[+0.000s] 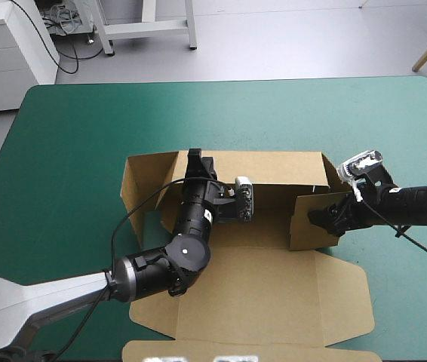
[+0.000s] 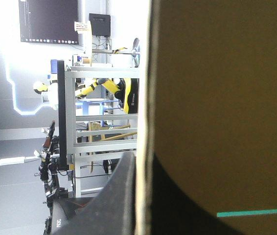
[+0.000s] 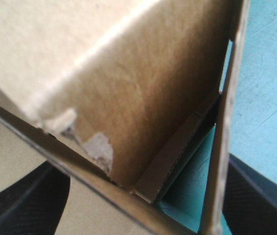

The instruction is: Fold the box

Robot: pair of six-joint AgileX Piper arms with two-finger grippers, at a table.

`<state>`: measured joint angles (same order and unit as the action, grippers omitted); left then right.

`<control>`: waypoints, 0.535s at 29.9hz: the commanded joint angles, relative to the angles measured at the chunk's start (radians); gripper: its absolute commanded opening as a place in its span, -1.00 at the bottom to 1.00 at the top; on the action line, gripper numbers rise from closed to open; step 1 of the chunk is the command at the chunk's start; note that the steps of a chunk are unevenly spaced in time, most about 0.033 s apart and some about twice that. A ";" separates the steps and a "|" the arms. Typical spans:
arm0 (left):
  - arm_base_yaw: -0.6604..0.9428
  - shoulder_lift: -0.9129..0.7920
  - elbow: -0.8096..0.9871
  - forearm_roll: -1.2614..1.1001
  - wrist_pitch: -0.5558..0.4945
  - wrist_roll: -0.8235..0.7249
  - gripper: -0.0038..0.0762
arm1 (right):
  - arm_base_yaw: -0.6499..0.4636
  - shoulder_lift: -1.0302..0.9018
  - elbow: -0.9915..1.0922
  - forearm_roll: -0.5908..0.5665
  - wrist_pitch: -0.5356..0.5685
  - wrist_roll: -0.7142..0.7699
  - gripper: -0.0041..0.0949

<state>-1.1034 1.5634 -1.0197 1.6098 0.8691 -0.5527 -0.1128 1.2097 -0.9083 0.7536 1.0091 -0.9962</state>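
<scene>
The teal-green surface [image 1: 70,151] carries the brown box [image 1: 259,286] at its middle, about half formed by my reckoning. The far wall [image 1: 274,167] and left wall [image 1: 134,185] stand upright, and the right wall [image 1: 311,222] is raised but looks untucked. The near panel [image 1: 274,320] with its side flaps lies flat toward the robot, so tucking the walls and raising the front remain. The left claw [image 1: 196,157] is pinched all but closed on the far wall's top edge. The right claw [image 1: 317,218] stands wide, a thin edge of the right wall between its fingers.
</scene>
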 commanded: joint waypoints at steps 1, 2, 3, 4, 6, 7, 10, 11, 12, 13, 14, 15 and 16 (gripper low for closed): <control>-0.007 -0.042 -0.027 0.054 0.013 -0.022 -0.93 | 0.000 -0.026 -0.017 0.065 -0.009 -0.026 0.57; -0.007 -0.042 -0.027 0.054 0.013 -0.022 -0.93 | 0.001 -0.026 -0.009 0.071 -0.009 -0.026 0.57; -0.007 -0.042 -0.027 0.054 0.013 -0.022 -0.93 | 0.009 -0.026 0.007 0.079 -0.012 -0.026 0.57; -0.007 -0.042 -0.027 0.054 0.013 -0.022 -0.93 | 0.020 -0.026 0.020 0.084 -0.015 -0.026 0.57; -0.007 -0.042 -0.027 0.054 0.013 -0.022 -0.93 | 0.067 -0.026 0.060 0.093 -0.042 -0.026 0.57; -0.007 -0.042 -0.027 0.054 0.013 -0.022 -0.93 | 0.098 -0.026 0.075 0.093 -0.068 -0.026 0.57; -0.007 -0.042 -0.027 0.054 0.013 -0.022 -0.93 | 0.190 -0.026 0.112 0.091 -0.187 0.001 0.53; -0.007 -0.042 -0.027 0.054 0.013 -0.022 -0.93 | 0.225 -0.026 0.123 0.086 -0.248 0.020 0.47; -0.007 -0.042 -0.027 0.054 0.013 -0.022 -0.93 | 0.244 -0.026 0.129 0.081 -0.298 0.034 0.42; -0.007 -0.042 -0.027 0.054 0.013 -0.022 -0.93 | 0.261 -0.026 0.130 0.071 -0.330 0.051 0.37; -0.007 -0.042 -0.027 0.054 0.013 -0.022 -0.93 | 0.281 -0.026 0.130 0.044 -0.372 0.088 0.29; -0.007 -0.042 -0.027 0.052 0.013 -0.022 -0.93 | 0.290 -0.026 0.130 0.029 -0.397 0.113 0.25; -0.007 -0.042 -0.027 0.049 0.013 -0.022 -0.93 | 0.292 -0.026 0.130 0.014 -0.415 0.135 0.21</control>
<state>-1.1024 1.5634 -1.0197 1.6023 0.8893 -0.5518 0.1465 1.2029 -0.7572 0.7542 0.6744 -0.9200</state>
